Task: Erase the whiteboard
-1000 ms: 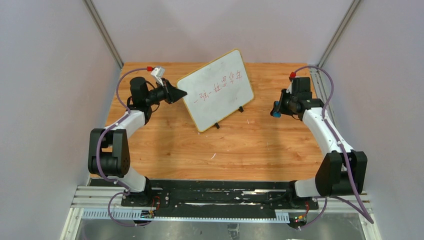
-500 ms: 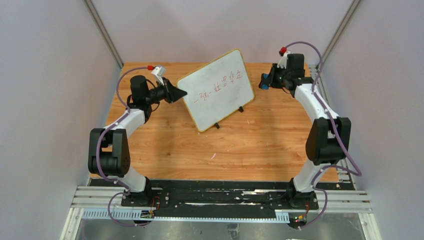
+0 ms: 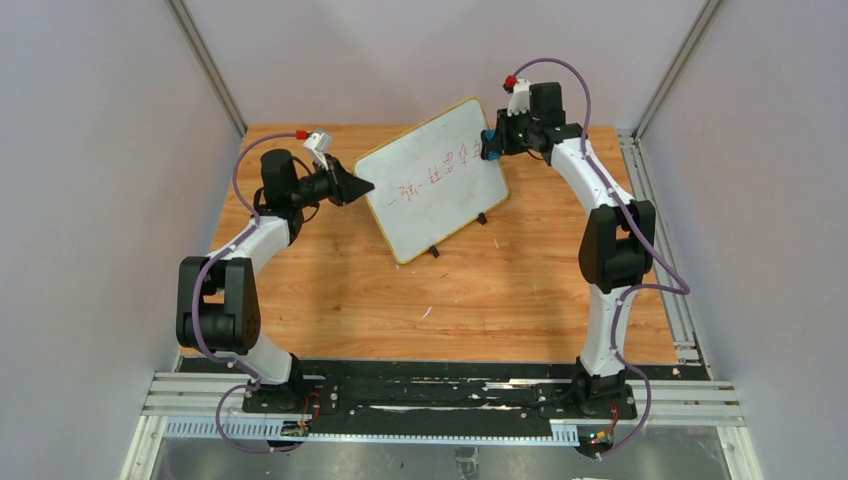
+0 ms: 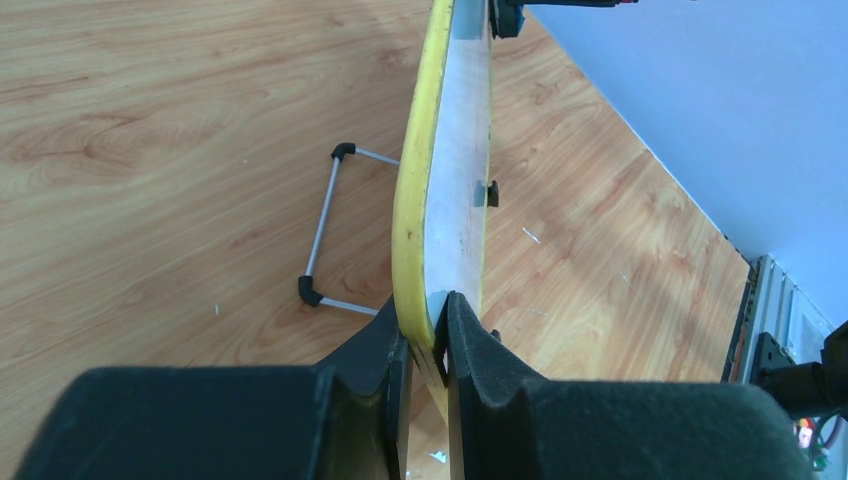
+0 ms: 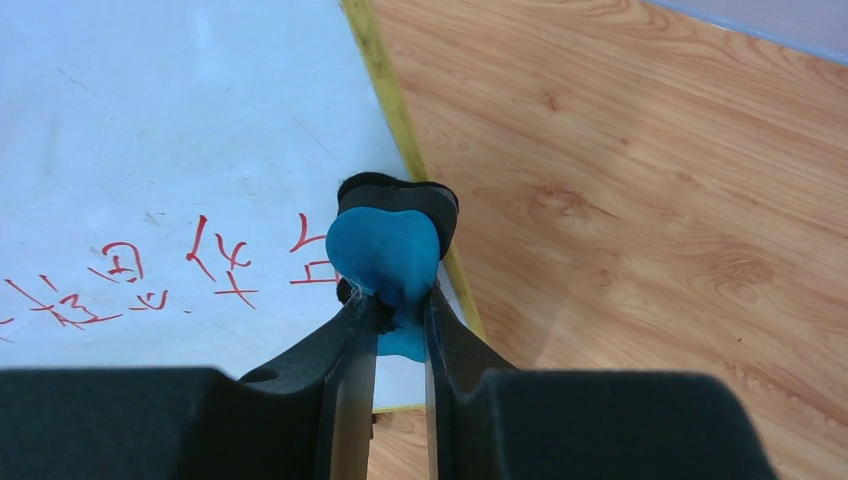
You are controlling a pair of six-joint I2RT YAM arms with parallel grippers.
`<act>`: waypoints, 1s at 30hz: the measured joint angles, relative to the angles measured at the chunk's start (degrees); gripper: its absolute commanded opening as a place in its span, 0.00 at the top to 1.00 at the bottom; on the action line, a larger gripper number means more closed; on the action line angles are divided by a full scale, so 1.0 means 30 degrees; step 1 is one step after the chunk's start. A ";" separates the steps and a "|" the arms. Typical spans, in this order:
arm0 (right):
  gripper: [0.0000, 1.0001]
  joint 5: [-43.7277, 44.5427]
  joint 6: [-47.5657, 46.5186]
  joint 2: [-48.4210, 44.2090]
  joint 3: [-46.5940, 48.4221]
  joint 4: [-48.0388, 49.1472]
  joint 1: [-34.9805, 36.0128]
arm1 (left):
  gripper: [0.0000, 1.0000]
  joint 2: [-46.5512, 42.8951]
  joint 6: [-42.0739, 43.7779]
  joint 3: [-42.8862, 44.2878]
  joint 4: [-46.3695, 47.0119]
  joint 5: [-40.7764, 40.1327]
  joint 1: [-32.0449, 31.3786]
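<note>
Two arms, left gripper [image 4: 425,335] pinching the whiteboard [image 3: 440,200] edge, right gripper [image 5: 400,305] clamping blue eraser [image 5: 385,250] beside red writing [image 5: 225,270]

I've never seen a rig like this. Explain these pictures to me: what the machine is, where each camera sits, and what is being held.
This is a robot with two arms bolted at the near edge of a wooden table. One picture looks down from above and behind; the other two come from a camera on each wrist. A whiteboard with red handwriting stands tilted on the table. The left tool is clamped on the board's yellow-framed edge. The right tool grips a blue eraser at the board's other end, beside the writing, which is not yet wiped.
</note>
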 measured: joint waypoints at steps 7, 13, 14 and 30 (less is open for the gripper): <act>0.99 0.0007 -0.0561 0.0517 0.0714 -0.0627 0.0000 | 1.00 0.0000 0.0029 0.0102 -0.0233 -0.0051 0.0000; 1.00 0.0007 -0.0889 0.0517 0.0568 -0.0466 0.0124 | 1.00 0.0000 0.0153 0.0240 -0.0554 -0.0095 -0.0007; 0.99 0.0015 -0.0903 0.0481 0.0357 -0.0284 0.0182 | 1.00 0.0000 0.0153 0.0248 -0.0590 -0.0117 -0.0007; 0.99 0.1479 -0.1326 -0.0758 -0.1690 0.0328 0.2798 | 1.00 0.0000 0.0160 0.0313 -0.0780 -0.0204 -0.0015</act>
